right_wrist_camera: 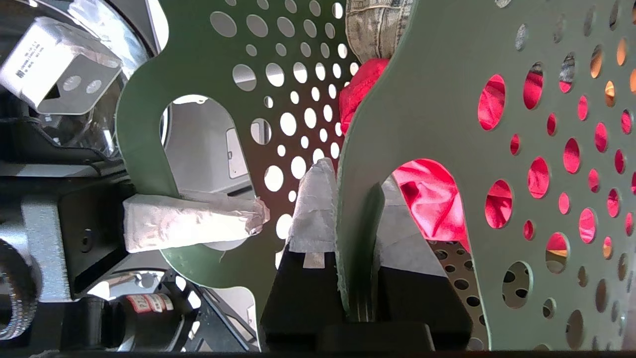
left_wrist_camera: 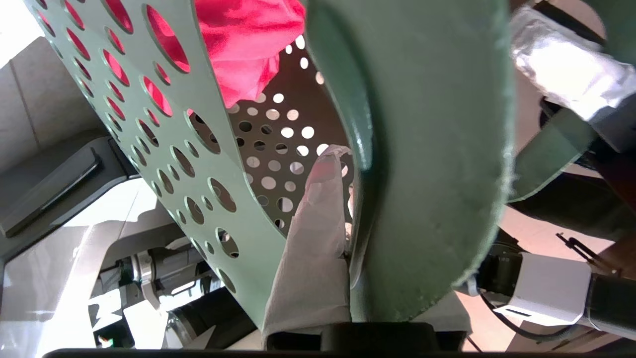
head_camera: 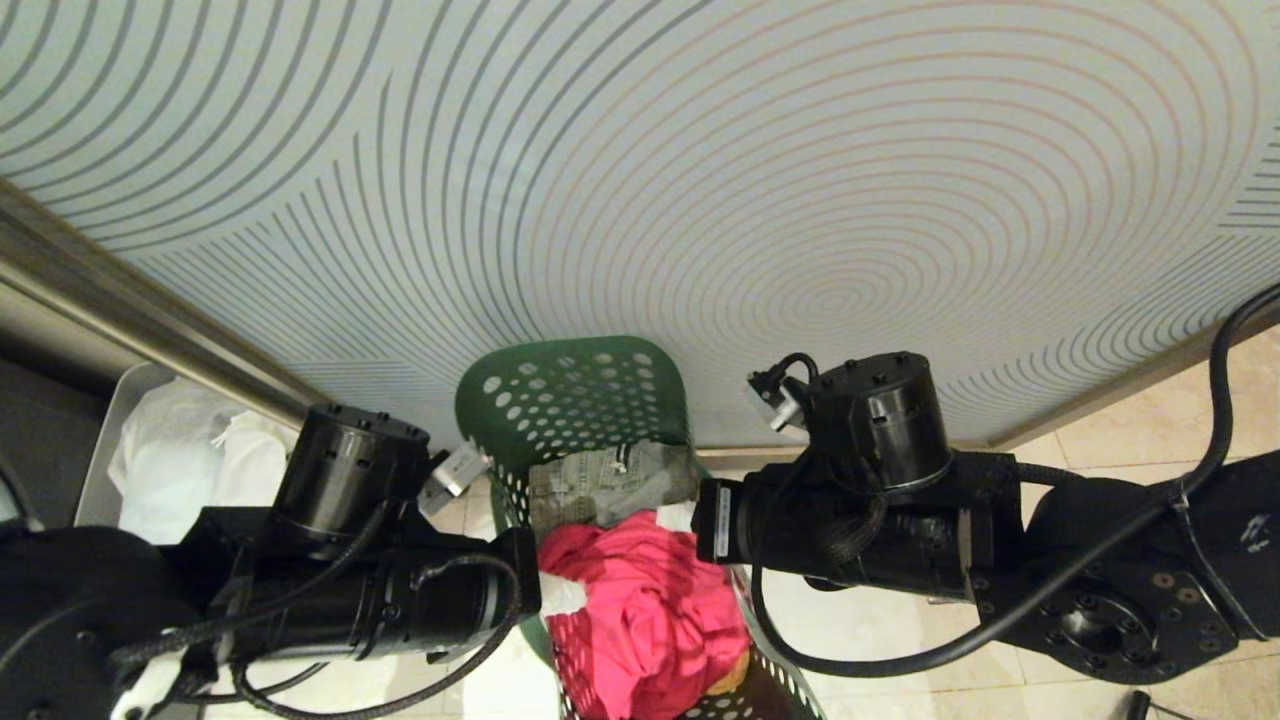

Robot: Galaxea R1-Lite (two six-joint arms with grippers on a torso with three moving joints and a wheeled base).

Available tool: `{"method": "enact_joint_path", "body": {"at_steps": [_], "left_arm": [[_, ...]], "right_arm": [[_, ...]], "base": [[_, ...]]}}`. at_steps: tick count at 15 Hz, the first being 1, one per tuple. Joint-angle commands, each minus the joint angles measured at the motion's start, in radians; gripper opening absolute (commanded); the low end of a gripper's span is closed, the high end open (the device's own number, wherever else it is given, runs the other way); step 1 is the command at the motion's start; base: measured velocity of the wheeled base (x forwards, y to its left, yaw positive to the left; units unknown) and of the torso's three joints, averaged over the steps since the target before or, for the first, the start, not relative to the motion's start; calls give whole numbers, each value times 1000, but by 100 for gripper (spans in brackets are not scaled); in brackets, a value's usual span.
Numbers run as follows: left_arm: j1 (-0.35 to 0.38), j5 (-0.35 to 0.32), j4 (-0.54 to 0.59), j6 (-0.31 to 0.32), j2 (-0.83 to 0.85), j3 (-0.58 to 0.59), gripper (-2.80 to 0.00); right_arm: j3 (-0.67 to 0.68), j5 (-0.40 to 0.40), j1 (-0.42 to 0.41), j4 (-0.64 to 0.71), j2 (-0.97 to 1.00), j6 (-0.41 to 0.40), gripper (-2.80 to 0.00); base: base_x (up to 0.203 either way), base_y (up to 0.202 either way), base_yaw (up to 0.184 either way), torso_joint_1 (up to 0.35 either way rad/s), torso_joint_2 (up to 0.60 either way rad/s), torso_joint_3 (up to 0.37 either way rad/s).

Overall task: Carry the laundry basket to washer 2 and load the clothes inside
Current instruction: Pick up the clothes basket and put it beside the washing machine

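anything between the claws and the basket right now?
No. Both claws are already shut on the laundry basket: left claw on one side wall, right claw at the opposite handle slot. Washer 2 isn't visible, so that path can't be judged.

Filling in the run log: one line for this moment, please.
left pincer: shut on laundry basket rim | right pincer: shut on opposite rim | clothes inside

Ahead of me I see a pale wall (head_camera: 700, 180) printed with thin concentric arcs, filling most of the head view. A metal rail (head_camera: 130, 300) runs slanting along its lower left edge. Below the rail, at far left, sits a grey bin (head_camera: 105, 440) with a white bag (head_camera: 190, 450) bunched inside it. Beige floor tiles (head_camera: 1130, 440) show at right, under the wall's base.
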Motion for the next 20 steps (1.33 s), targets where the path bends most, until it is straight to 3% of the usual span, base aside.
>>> {"method": "enact_joint_path", "body": {"at_steps": [1,20], "left_arm": [[-3,-2,-3,-4,-13,1,-280],[-36,0,-3,-12,8,-1,-280]], "right_arm": [[4,1,0,-3,-3,3,-280],[2,1,0,-3,3,-4,-280]], "base": [[0,0,0,0,0,0],[0,0,0,0,1,26]]}}
